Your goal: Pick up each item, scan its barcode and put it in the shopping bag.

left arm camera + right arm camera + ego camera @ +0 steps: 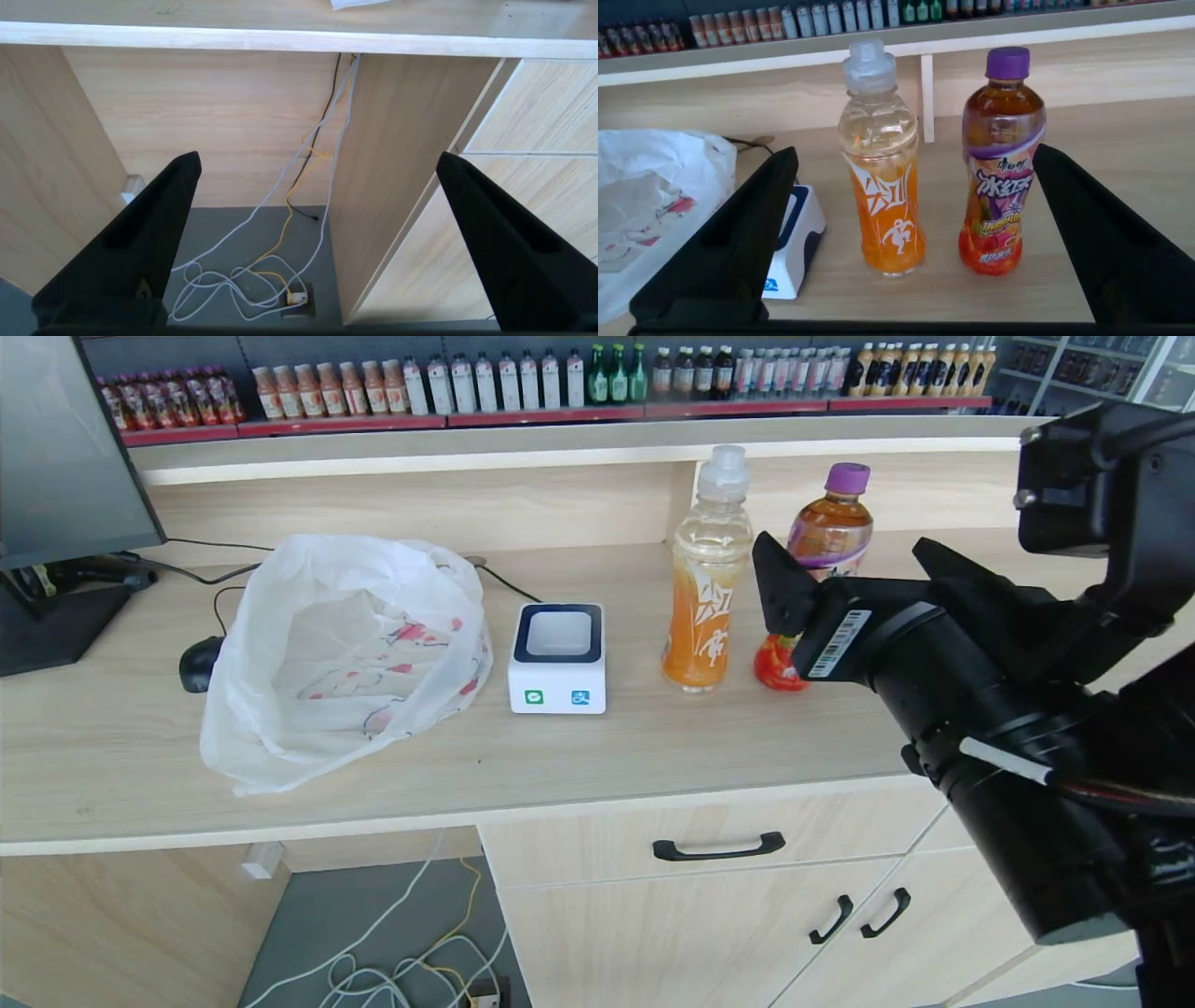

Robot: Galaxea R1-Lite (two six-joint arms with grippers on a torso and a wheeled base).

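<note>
My right gripper [915,154], open and empty, faces two upright bottles right of the scanner [557,658]: orange bottle [707,579] nearer it, purple-capped bottle [831,537] farther. My left gripper [318,159], open too, hangs well below the scanner, so right is nearer.

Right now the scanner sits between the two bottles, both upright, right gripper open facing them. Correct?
No. Head view: the scanner sits between the shopping bag and the orange bottle, with the purple-capped bottle beyond. Both bottles upright, right gripper open facing them.
</note>
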